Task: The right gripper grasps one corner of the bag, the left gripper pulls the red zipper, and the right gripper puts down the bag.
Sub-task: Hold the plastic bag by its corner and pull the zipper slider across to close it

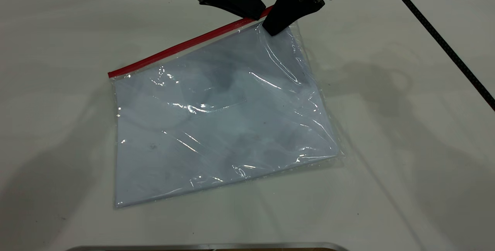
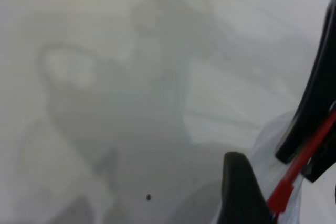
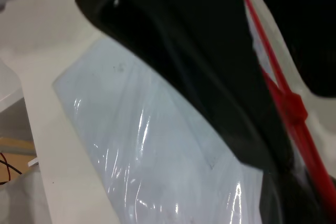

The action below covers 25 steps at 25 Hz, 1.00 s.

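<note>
The bag, a clear pouch with white sheets inside, lies slanted on the white table. Its far corner is raised. My right gripper is shut on that corner just under the red zipper. My left gripper meets the same end of the strip, its tips still apart but closing there. In the left wrist view, one finger lies against the small red slider. The right wrist view shows the slider beside a finger pressed on the bag.
A braided black cable runs from the right arm across the table's right side. A metal rim shows at the near edge. Bare tabletop surrounds the bag to the left, right and front.
</note>
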Motion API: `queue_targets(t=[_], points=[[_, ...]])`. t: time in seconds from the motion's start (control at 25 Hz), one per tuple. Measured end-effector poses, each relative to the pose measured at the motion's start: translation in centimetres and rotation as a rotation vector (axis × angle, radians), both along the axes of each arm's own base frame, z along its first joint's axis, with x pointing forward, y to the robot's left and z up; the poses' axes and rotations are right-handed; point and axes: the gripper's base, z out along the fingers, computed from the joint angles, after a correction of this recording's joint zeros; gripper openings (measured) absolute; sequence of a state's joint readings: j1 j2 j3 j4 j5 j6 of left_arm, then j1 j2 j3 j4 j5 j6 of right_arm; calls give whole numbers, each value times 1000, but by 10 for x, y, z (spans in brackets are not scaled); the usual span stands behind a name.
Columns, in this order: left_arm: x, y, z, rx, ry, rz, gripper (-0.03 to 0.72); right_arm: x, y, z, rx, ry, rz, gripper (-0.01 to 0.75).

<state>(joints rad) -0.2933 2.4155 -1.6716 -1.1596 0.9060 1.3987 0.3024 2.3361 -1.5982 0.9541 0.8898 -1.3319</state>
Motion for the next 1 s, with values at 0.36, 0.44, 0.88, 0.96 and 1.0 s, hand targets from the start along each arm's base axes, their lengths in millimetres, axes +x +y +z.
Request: queue_targets(t=[0.36, 0.44, 0.88, 0.96, 1.0], points=[[2, 0, -1, 12, -23, 15, 407, 0, 0, 0, 1, 0, -1, 34], [2, 0, -3, 12, -19, 15, 402, 0, 0, 0, 1, 0, -1, 34], [-1, -5, -17, 18, 8, 10, 306, 0, -1, -2, -12, -4, 2, 34], [-1, -5, -17, 18, 7, 9, 255, 1, -1, -2, -13, -8, -1, 34], [-1, -6, -17, 17, 6, 8, 228, 1, -1, -2, -14, -8, -2, 34]])
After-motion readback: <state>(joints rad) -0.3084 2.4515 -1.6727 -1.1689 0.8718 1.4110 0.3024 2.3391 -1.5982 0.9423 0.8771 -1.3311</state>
